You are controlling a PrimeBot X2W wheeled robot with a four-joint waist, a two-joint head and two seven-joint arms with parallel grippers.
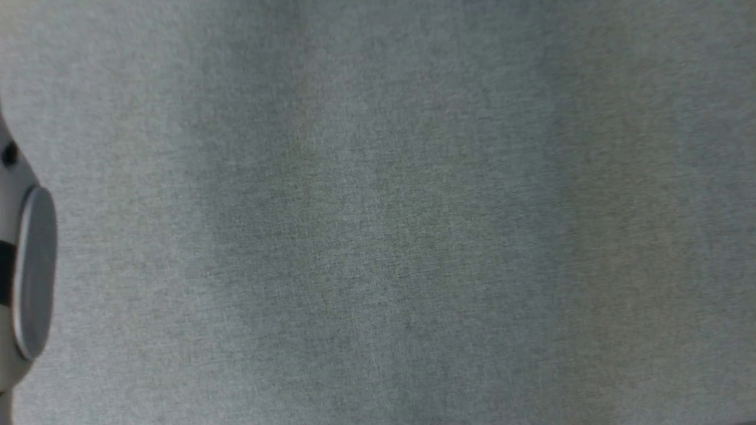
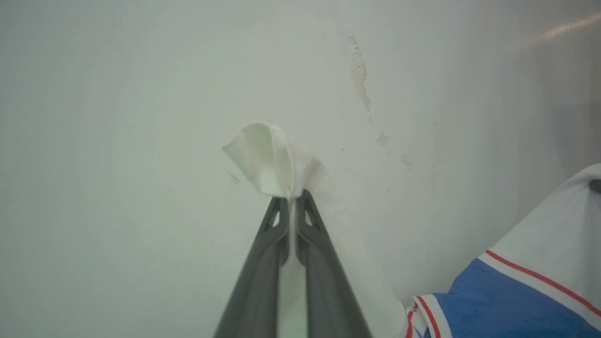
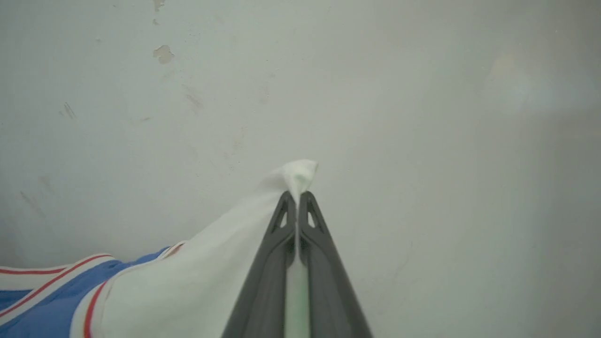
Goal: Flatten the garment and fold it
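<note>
The garment [image 2: 507, 300] is a blue shirt with white sleeves and red-and-white striped trim. In the left wrist view my left gripper [image 2: 292, 197] is shut on a bunched tip of a white sleeve, which pokes out past the fingertips. The blue body and another white sleeve hang at the lower right of that view. In the right wrist view my right gripper [image 3: 297, 196] is shut on the tip of a white sleeve of the garment [image 3: 188, 281], and the blue body with striped trim trails off to the lower left.
A pale wall with chipped paint patches [image 2: 360, 75] stands behind both grippers. The head view looks onto a plain grey fabric surface [image 1: 378, 212], with a pale arm joint [image 1: 29, 271] at its left edge.
</note>
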